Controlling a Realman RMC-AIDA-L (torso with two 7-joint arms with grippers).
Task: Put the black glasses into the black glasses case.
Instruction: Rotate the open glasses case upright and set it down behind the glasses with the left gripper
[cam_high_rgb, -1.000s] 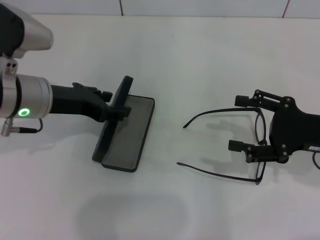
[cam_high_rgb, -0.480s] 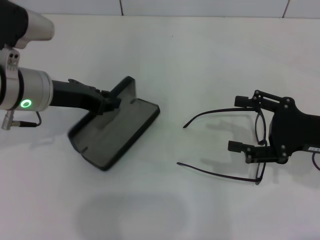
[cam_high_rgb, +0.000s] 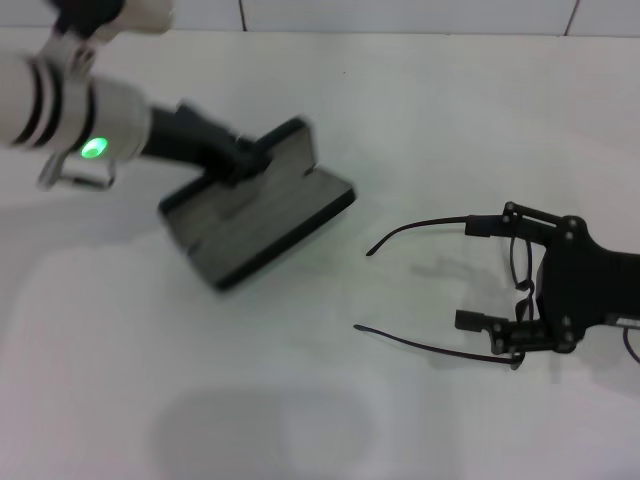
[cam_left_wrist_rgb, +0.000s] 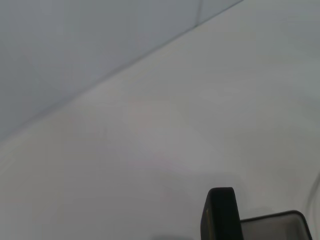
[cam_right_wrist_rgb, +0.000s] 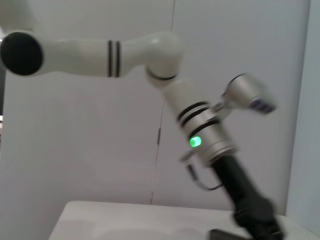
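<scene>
While the left gripper grips the open black glasses case, the right gripper — well right of it, fingers spread above the black glasses — must, I judge, close and carry them over.

far across from the right wrist, the left arm reaches down in white segments with black bands and a green light, its black end dropping to the white table beside a dark edge, before a pale wall.
</scene>
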